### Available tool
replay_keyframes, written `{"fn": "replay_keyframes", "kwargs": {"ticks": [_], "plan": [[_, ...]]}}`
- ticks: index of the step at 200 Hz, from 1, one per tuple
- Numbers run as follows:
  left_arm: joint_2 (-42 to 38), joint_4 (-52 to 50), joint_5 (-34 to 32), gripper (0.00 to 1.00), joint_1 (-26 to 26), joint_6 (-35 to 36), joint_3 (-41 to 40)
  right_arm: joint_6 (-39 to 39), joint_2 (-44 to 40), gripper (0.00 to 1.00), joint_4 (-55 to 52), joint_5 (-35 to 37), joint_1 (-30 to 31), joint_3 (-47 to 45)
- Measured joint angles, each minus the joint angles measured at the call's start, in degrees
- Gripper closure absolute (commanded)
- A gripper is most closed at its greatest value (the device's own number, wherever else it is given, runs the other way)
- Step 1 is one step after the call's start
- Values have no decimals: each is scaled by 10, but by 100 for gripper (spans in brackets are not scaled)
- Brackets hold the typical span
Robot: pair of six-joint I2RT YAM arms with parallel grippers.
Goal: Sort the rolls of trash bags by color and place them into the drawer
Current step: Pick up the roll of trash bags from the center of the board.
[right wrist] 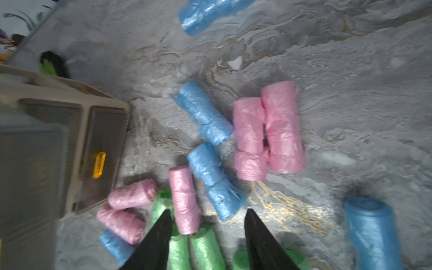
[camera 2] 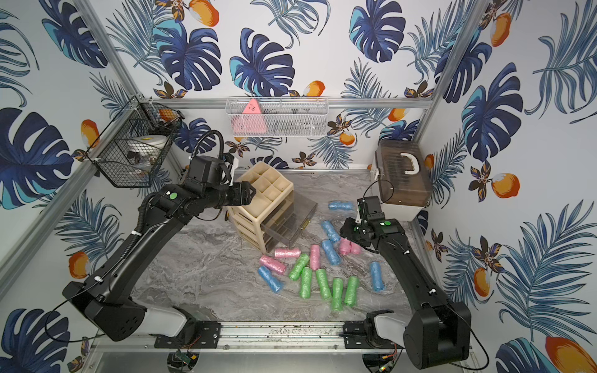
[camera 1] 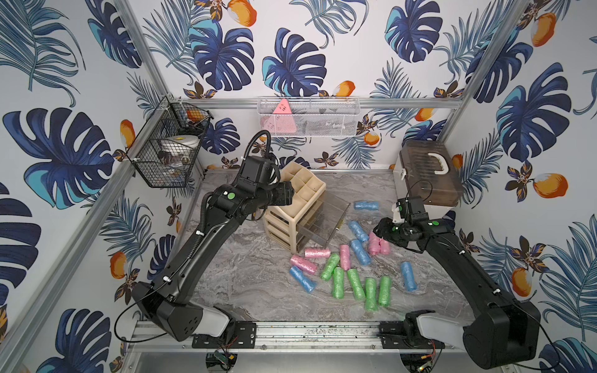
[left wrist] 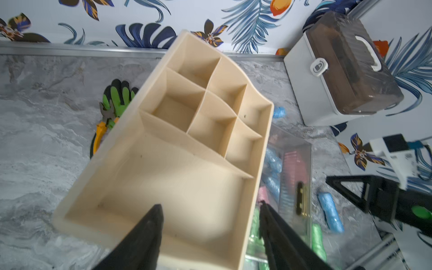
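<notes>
1. Both top views look steeply down from high over the front rail (camera 1: 290, 334), each covering the whole marble tabletop (camera 1: 245, 290).
2. The left wrist view sits close above the beige organizer (left wrist: 163, 187), facing the tabletop's back edge.
3. The right wrist view looks down, close, on pink rolls (right wrist: 282, 126); both wrist views share the organizer.

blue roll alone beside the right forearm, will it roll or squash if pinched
The blue roll is a cylinder on its side on the smooth tabletop, so a sideways push would probably roll it. Its crinkled thin plastic looks soft, so it may dent.
</notes>
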Motion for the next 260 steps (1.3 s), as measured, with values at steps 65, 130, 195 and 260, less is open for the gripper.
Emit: {"fn": "replay_keyframes", "kwargs": {"ticks": [65, 130, 195, 260], "plan": [[-80, -9, 58, 27, 32, 1, -74, -38, 130, 51, 7, 59, -37, -5], [-89, -8, 107, 27, 60, 2, -110, -42, 208, 52, 28, 82, -46, 13], [-97, -4, 130, 27, 65, 0, -118, -42, 249, 67, 52, 88, -48, 12], [-116, -2, 135, 27, 67, -14, -124, -44, 153, 82, 44, 83, -48, 10]]}}
